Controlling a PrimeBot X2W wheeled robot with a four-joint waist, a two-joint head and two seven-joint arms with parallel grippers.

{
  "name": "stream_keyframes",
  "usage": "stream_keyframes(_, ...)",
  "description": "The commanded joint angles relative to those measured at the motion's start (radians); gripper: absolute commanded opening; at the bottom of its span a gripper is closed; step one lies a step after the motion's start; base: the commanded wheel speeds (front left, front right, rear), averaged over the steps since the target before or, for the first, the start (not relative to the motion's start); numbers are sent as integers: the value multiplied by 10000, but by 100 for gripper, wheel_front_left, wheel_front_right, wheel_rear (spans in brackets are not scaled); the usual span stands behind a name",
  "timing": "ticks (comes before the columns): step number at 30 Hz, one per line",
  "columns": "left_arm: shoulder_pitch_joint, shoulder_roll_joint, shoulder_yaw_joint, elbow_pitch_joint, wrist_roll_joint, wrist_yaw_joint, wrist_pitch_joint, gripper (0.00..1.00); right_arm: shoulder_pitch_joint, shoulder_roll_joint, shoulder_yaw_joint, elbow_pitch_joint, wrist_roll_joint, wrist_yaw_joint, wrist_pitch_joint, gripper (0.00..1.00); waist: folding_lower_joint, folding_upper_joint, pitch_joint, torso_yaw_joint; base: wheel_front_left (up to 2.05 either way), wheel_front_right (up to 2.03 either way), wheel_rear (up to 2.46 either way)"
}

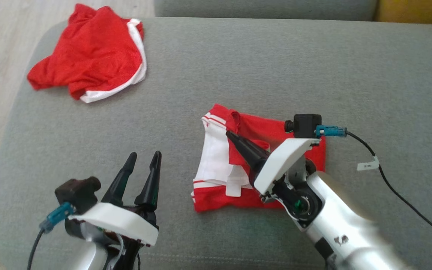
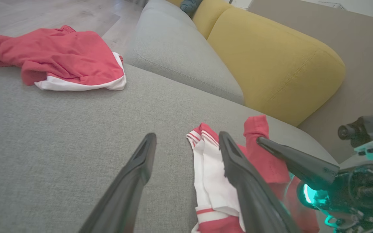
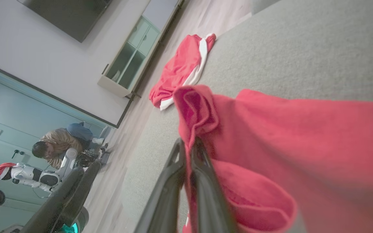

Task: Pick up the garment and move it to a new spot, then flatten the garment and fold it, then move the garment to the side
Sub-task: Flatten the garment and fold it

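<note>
Red-and-white fabric garment (image 1: 216,165) partly folded on grey woven sofa seat (image 1: 238,56); right gripper (image 1: 229,134) jaws pinch its red flap (image 1: 234,118), left gripper (image 1: 145,155) spread. Fold looks unfinished; side move pending.

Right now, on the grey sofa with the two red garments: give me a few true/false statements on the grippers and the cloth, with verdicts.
1. The right gripper is shut on a raised fold of the red-and-white garment mid-seat. True.
2. The left gripper holds cloth. False: it is open, over the bare grey fabric sofa seat.
3. A crumpled red garment with white trim lies near the seat's far left corner. True.
4. The two garments touch. False: bare seat separates them.
</note>
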Motion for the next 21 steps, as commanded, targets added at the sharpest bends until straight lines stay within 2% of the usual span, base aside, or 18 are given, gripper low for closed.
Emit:
stream_keyframes(1,-539,32,287,-252,-72,-40,-123,100,-506,178,214,-135,235,65,-241,0,0,0,25,97,0,0,0)
stream_keyframes(3,-554,20,269,-231,-74,-48,-143,100,-828,178,495,342,614,65,-557,0,0,0,66,155,0,0,0)
stream_keyframes(4,-564,15,262,-214,-75,-54,-155,100,-994,178,657,545,796,65,-717,46,0,0,85,173,0,0,0)
stream_keyframes(5,-573,8,253,-194,-76,-58,-166,100,-1134,179,832,725,1013,65,-839,100,0,0,102,184,0,0,0)
stream_keyframes(11,-639,-25,213,-93,-74,-40,-195,100,-1900,179,1864,1262,2254,65,-1566,100,0,0,184,103,0,0,0)
stream_keyframes(15,-666,-3,233,-83,-74,-8,-214,100,-2448,179,2132,1504,2774,65,-2379,100,0,0,207,-76,0,0,0)
stream_keyframes(21,-647,53,313,-144,-79,78,-273,100,-3380,179,2169,2535,2048,65,-3920,100,0,0,187,-419,0,0,0)
